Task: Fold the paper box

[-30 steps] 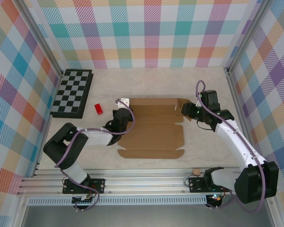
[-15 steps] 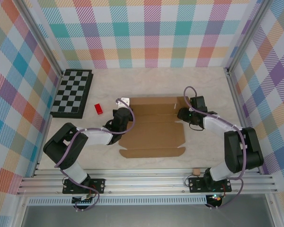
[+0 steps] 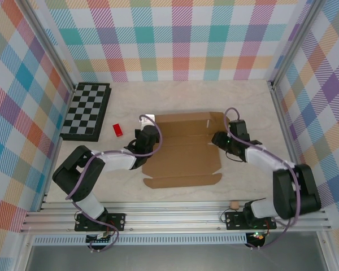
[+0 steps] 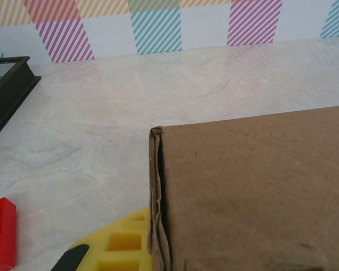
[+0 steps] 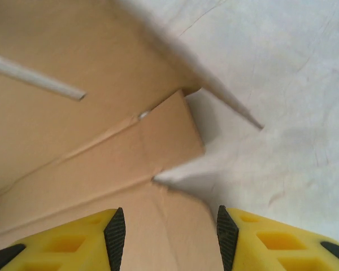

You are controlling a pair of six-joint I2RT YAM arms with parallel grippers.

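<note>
Pastel plaid walls on three sides, pale marbled table (image 3: 243, 101) underneath.

The paper box (image 3: 183, 152) lies mid-table between my two arms, mostly flat, its far panel raised along the back edge.

Left gripper (image 3: 149, 134): at the box's far-left corner. Jaws closed tight on a creased, doubled cardboard edge that stands upright there. From the left wrist, one yellow finger (image 4: 116, 243) presses against the outer face of that edge; the brown panel covers the other finger.

Right gripper (image 3: 217, 139): at the box's far-right corner. Jaws apart, holding nothing. From the right wrist, both yellow fingers (image 5: 62, 240) straddle a gap, with a small corner flap and a fold line of the box lying just ahead of them. The table shows to the right of that flap.

Off to the left: a black-and-grey chessboard (image 3: 86, 111) near the wall, and a small red brick (image 3: 118, 130) between it and the box, touching neither. A tiny cardboard scrap (image 3: 234, 204) sits at the near edge by my right base.
</note>
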